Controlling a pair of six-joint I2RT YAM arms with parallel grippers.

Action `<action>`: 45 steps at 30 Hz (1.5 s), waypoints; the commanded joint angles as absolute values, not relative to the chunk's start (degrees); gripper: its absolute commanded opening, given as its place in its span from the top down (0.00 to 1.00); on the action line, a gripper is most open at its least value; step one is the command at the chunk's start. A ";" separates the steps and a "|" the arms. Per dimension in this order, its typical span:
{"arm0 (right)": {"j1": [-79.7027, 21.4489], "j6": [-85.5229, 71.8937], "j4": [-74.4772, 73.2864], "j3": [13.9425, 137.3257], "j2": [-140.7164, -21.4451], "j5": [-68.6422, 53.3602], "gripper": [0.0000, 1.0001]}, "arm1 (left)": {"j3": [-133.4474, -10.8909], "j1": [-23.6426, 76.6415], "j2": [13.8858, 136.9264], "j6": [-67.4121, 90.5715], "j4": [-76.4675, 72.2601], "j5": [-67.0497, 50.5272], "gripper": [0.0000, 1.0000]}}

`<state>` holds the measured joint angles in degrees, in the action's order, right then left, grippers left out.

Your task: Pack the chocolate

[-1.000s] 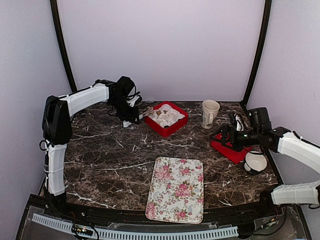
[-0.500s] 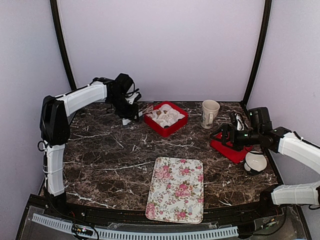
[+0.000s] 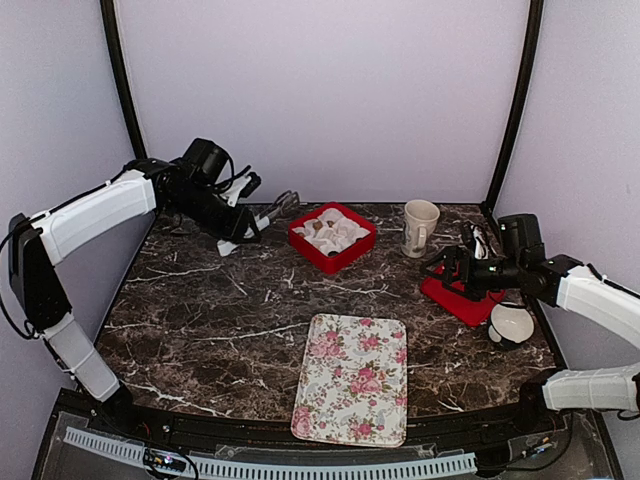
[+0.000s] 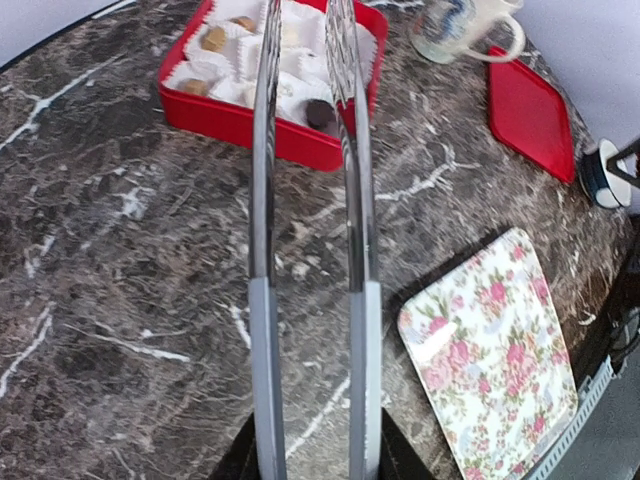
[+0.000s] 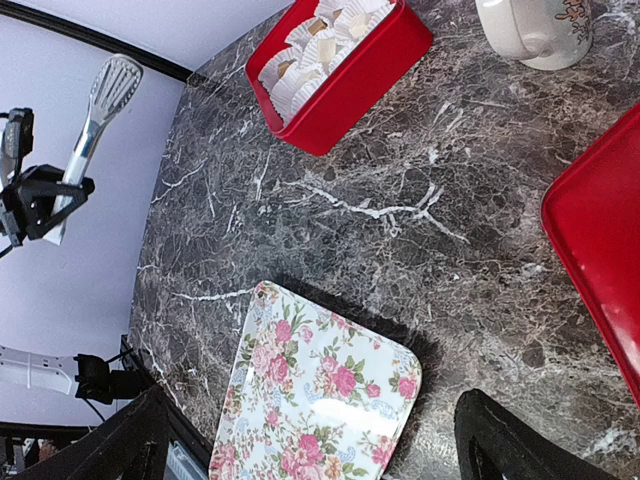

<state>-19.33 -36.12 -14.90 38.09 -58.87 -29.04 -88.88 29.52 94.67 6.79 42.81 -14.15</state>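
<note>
Steel tongs [image 4: 355, 200] are clamped in the left gripper [image 3: 238, 232]. Its jaws are closed partway on the handles, and the two blades stand parallel with a gap between them. That long reach probably spares the small chocolate [image 4: 318, 112] from broad fingers. The pieces lie in white paper cups [image 4: 290, 85] inside the red box [image 3: 345, 258], upper centre of the overhead view. The tongs point at its left corner, raised off the marble [image 3: 220, 320]. The right gripper [image 3: 462, 268] hovers at the right edge over the red lid [image 3: 470, 305], jaws spread wide and holding nothing, likely placed for closing the box later. The left wrist view separates one dark piece from the tan ones, though its top edge cuts off the blade tips. The right wrist view, at upper left, shows the tongs' head side-on with nothing visible in it.
</note>
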 commanded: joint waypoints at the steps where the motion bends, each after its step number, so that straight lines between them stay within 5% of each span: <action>1: -18.94 -36.23 -13.49 37.96 -58.03 -30.19 0.00 | -80.54 37.03 88.18 4.68 38.66 -17.96 0.70; 17: -18.91 -37.71 -16.37 38.65 -55.17 -29.15 0.00 | -66.17 62.65 93.19 8.28 26.00 -9.62 0.68; 45: -18.91 -36.36 -19.07 41.99 -56.47 -27.18 0.00 | -63.48 67.06 101.07 -16.98 23.53 -12.13 0.53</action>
